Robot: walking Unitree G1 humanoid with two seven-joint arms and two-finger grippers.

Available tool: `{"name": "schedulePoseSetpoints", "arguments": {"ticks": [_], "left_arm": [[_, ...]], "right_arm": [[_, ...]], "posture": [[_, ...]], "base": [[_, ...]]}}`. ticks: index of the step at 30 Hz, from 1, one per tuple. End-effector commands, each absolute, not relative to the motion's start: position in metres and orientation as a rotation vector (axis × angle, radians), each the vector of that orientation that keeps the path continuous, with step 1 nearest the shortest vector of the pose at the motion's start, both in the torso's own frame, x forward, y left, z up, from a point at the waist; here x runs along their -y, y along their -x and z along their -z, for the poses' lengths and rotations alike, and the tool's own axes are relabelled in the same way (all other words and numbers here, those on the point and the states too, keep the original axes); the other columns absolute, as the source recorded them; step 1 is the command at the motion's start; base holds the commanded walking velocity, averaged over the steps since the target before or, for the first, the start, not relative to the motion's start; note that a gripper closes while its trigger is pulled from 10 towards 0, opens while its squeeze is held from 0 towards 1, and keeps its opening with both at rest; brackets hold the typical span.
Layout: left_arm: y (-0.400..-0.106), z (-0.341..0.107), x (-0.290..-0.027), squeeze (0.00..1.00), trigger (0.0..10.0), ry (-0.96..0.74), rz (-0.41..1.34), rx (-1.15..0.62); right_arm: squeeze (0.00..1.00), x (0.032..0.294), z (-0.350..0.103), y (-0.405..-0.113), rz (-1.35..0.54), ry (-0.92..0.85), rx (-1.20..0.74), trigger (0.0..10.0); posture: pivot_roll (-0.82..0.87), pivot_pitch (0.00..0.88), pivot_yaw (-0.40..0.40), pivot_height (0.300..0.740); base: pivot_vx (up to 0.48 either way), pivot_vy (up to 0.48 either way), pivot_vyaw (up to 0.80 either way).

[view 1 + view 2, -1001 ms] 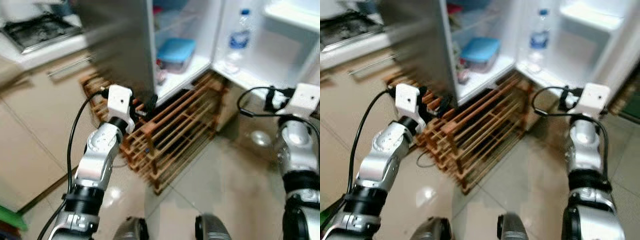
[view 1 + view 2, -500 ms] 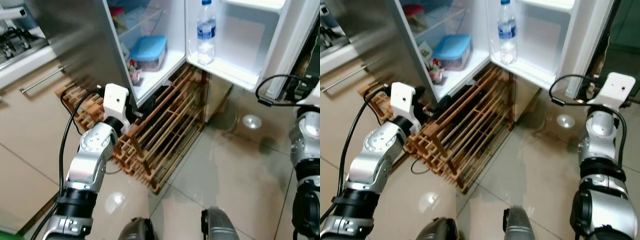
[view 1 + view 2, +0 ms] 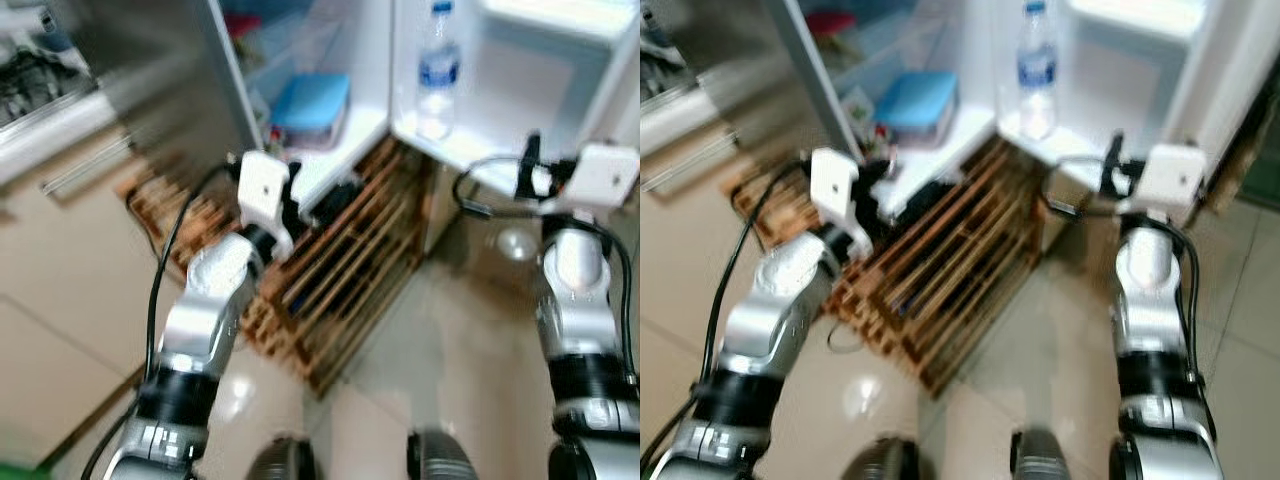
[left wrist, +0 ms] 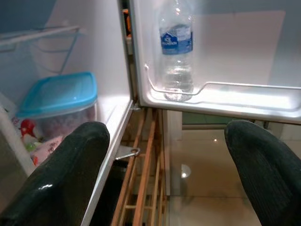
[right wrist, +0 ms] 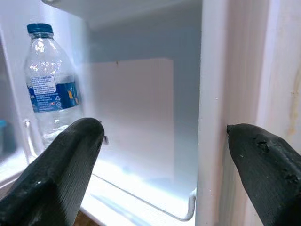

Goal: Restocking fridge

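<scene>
- Standing open ahead: the fridge [image 3: 340,90], its door [image 3: 560,70] swung out to the far right, its steel side on the far left.
- Sitting under and in front of the fridge, on the tiled floor [image 3: 470,340]: a wooden slatted rack [image 3: 350,270].
- Resting on the fridge's lower shelf, far left of centre: a blue-lidded container [image 4: 56,101], with small packets just beside it.
- Standing upright in the door's bottom bin [image 4: 221,96], far and right of the container: a water bottle [image 4: 176,47], the one stocked item on the door as far as can be judged.
- Reaching forward at the near edge of the fridge shelf: the left gripper [image 4: 164,169], fingers [image 4: 70,174] spread wide, holding nothing.
- Pointing into the door shelf, just right of the bottle: the right gripper [image 5: 160,174], fingers [image 5: 61,169] spread wide, equally empty.
- Judging progress: carrying no item at all, so likely between loads, with more stock to fetch.
</scene>
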State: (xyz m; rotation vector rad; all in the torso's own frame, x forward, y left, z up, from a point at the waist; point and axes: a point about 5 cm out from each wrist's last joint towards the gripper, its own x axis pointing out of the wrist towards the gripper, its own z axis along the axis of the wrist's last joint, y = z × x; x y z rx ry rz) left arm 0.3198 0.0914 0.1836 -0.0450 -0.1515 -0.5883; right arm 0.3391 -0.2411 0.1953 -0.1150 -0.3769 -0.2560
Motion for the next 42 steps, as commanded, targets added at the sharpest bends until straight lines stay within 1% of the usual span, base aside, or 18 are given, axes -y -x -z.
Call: {"name": "schedulePoseSetpoints", "arguments": {"ticks": [1, 7, 11, 17, 20, 21, 22, 23, 29, 31, 32, 33, 34, 35, 38, 39, 40, 42], "left_arm": [[-0.321, -0.183, -0.095, 0.00, 10.0, 0.042, 0.575, 0.151], [-0.321, -0.185, -0.101, 0.00, 10.0, 0.035, 0.546, 0.165], [-0.320, -0.184, -0.107, 0.00, 10.0, 0.029, 0.518, 0.165], [-0.319, -0.183, -0.110, 0.00, 10.0, 0.023, 0.507, 0.163], [-0.319, -0.183, -0.110, 0.00, 10.0, 0.021, 0.506, 0.162], [-0.320, -0.183, -0.108, 0.00, 10.0, 0.021, 0.508, 0.163], [-0.320, -0.183, -0.108, 0.00, 10.0, 0.021, 0.508, 0.163], [-0.321, -0.184, -0.106, 0.00, 10.0, 0.021, 0.514, 0.163], [-0.322, -0.184, -0.103, 0.00, 10.0, 0.030, 0.523, 0.166], [-0.322, -0.184, -0.102, 0.00, 10.0, 0.035, 0.524, 0.166], [-0.323, -0.184, -0.101, 0.00, 10.0, 0.044, 0.525, 0.166], [-0.323, -0.184, -0.100, 0.00, 10.0, 0.048, 0.526, 0.166], [-0.323, -0.184, -0.100, 0.00, 10.0, 0.048, 0.526, 0.166], [-0.324, -0.184, -0.099, 0.00, 10.0, 0.045, 0.520, 0.165], [-0.324, -0.183, -0.099, 0.00, 10.0, 0.037, 0.511, 0.162], [-0.326, -0.180, -0.099, 0.00, 10.0, 0.011, 0.498, 0.147], [-0.326, -0.180, -0.099, 0.00, 10.0, 0.011, 0.498, 0.147], [-0.326, -0.177, -0.100, 0.00, 10.0, 0.000, 0.498, 0.130]], "right_arm": [[0.00, 0.235, -0.192, -0.347, 0.207, 0.073, 0.334, 10.0], [0.00, 0.237, -0.200, -0.361, 0.199, 0.056, 0.298, 10.0], [0.00, 0.251, -0.209, -0.371, 0.241, 0.150, 0.275, 10.0], [0.00, 0.308, -0.220, -0.366, 0.410, 0.337, 0.210, 10.0], [0.00, 0.320, -0.225, -0.363, 0.449, 0.354, 0.205, 10.0], [0.00, 0.337, -0.232, -0.357, 0.519, 0.420, 0.195, 10.0], [0.00, 0.337, -0.232, -0.357, 0.519, 0.420, 0.195, 10.0], [0.00, 0.352, -0.241, -0.350, 0.589, 0.501, 0.201, 10.0], [0.00, 0.377, -0.271, -0.332, 0.781, 0.647, 0.305, 10.0], [0.00, 0.376, -0.276, -0.331, 0.788, 0.658, 0.338, 10.0], [0.00, 0.366, -0.276, -0.335, 0.738, 0.642, 0.387, 10.0], [0.00, 0.355, -0.268, -0.340, 0.673, 0.565, 0.398, 10.0], [0.00, 0.355, -0.268, -0.340, 0.673, 0.565, 0.398, 10.0], [0.00, 0.338, -0.254, -0.348, 0.573, 0.435, 0.391, 10.0], [0.00, 0.328, -0.244, -0.352, 0.519, 0.369, 0.372, 10.0], [0.00, 0.291, -0.201, -0.358, 0.389, 0.128, 0.291, 10.0], [0.00, 0.291, -0.201, -0.358, 0.389, 0.128, 0.291, 10.0], [0.00, 0.264, -0.174, -0.354, 0.305, 0.013, 0.244, 10.0]], "posture": [[-0.14, 0.013, 0.141, 0.672], [-0.11, 0.003, 0.123, 0.672], [-0.08, 0.000, 0.109, 0.672], [-0.08, 0.000, 0.107, 0.672], [-0.08, 0.000, 0.109, 0.672], [-0.08, 0.000, 0.111, 0.672], [-0.08, 0.000, 0.111, 0.672], [-0.08, 0.000, 0.111, 0.672], [-0.10, 0.000, 0.113, 0.672], [-0.11, 0.000, 0.112, 0.672], [-0.12, 0.000, 0.112, 0.672], [-0.12, 0.000, 0.112, 0.672], [-0.12, 0.000, 0.112, 0.672], [-0.13, 0.000, 0.111, 0.672], [-0.13, 0.000, 0.112, 0.672], [-0.13, 0.000, 0.113, 0.672], [-0.13, 0.000, 0.113, 0.672], [-0.14, 0.000, 0.115, 0.672]], "base": [[0.000, 0.000, 0.00], [0.000, 0.000, 0.00], [0.000, 0.000, 0.00], [0.000, 0.000, 0.00], [0.000, 0.000, 0.00], [0.000, 0.000, 0.00], [0.000, 0.000, 0.00], [0.000, 0.000, 0.00], [0.000, 0.000, 0.00], [0.000, 0.000, 0.00], [0.000, 0.000, 0.00], [0.000, 0.000, 0.00], [0.000, 0.000, 0.00], [0.000, 0.000, 0.00], [0.000, 0.000, 0.00], [0.000, 0.000, 0.00], [0.000, 0.000, 0.00], [0.000, 0.000, 0.00]]}}
